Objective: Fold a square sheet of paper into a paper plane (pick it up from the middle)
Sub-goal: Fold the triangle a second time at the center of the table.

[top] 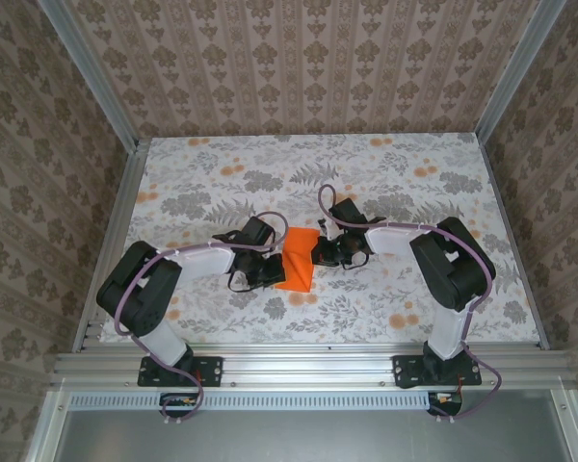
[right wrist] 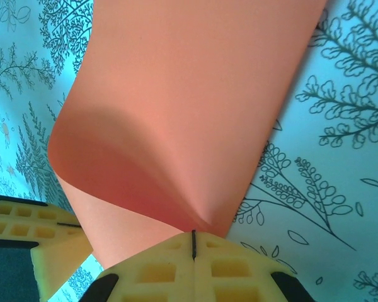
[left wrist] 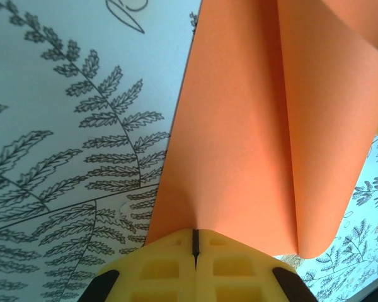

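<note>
The square sheet of paper, bright orange, lies bowed between my two grippers at the middle of the table. My left gripper is shut on its left edge. In the left wrist view the yellow fingertips pinch the sheet, which has a long crease running away from them. My right gripper is shut on the opposite edge. From the right wrist, the sheet curls upward from the pinch at my right gripper, and the left gripper's yellow fingers sit at lower left. A paper plane is out of view.
The table is covered by a grey leaf and pale-orange flower print. Patterned walls and aluminium posts enclose it on three sides. A metal rail runs along the near edge by the arm bases.
</note>
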